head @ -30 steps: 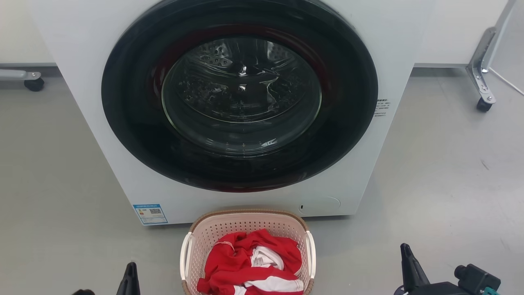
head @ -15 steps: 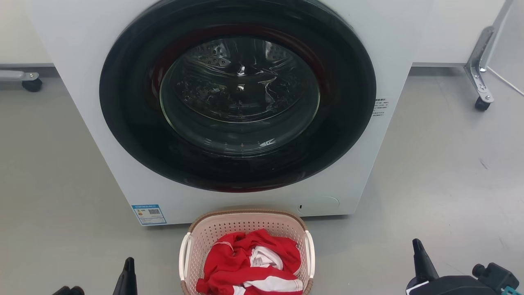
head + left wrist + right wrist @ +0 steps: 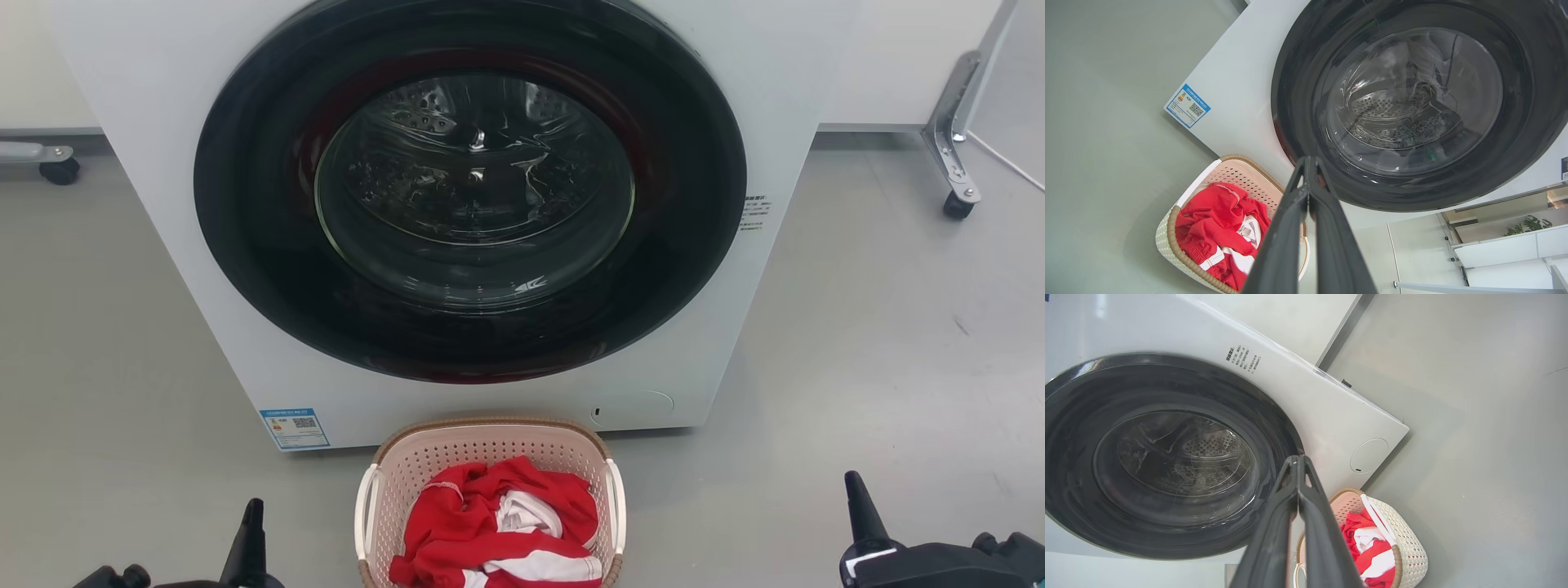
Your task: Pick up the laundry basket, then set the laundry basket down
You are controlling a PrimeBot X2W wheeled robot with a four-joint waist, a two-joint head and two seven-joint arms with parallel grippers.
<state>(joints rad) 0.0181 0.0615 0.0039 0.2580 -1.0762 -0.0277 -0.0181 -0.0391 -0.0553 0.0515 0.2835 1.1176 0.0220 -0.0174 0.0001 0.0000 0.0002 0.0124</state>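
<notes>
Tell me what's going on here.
A two-armed robot faces a washer with its door closed. The laundry basket, holding red and white clothes, sits on the floor before it. The left gripper and right gripper hang shut on either side, touching nothing; the pickup has not begun.

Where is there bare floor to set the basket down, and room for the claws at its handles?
Bare floor lies either side of the laundry basket: between it and the left claw, and wider toward the right claw. Both handles stand clear. Tight behind: its far rim is close to the washer.
</notes>
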